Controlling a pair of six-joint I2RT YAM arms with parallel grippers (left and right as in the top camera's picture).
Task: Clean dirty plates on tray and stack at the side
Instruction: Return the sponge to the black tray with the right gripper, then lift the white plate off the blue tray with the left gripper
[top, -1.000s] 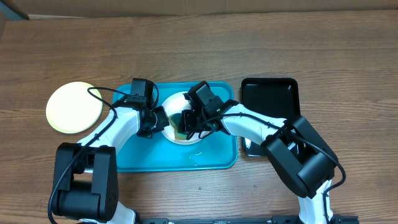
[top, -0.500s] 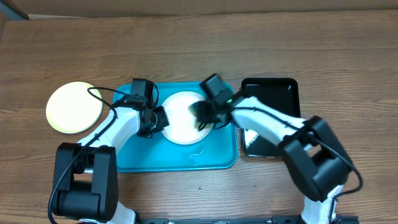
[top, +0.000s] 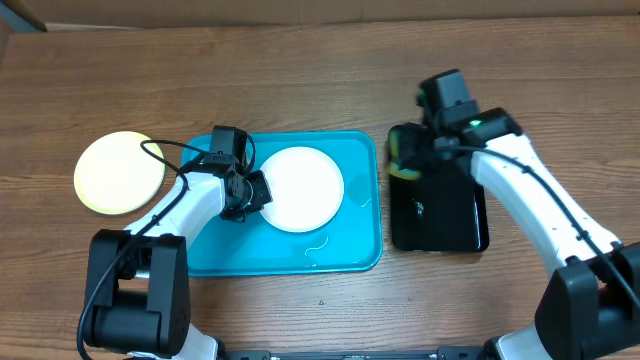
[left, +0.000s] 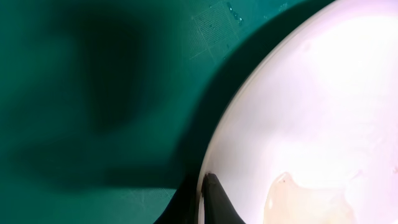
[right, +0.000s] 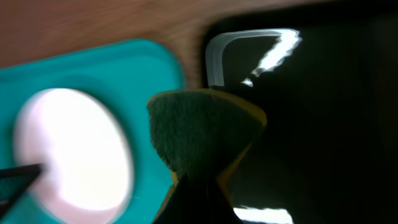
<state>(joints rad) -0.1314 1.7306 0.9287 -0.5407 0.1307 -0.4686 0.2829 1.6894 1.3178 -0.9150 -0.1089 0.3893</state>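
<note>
The left claw (top: 256, 191) is pinched shut on the left rim of the white plate (top: 300, 188), which lies flat in the light-blue tray (top: 350, 250). The right claw (right: 194, 186) is clamped on a green and yellow sponge (right: 202, 130), held over the left edge of the black tray (top: 440, 225). A pale yellow plate (top: 118, 172) sits on the desk (top: 320, 70) just left of the blue tray
</note>
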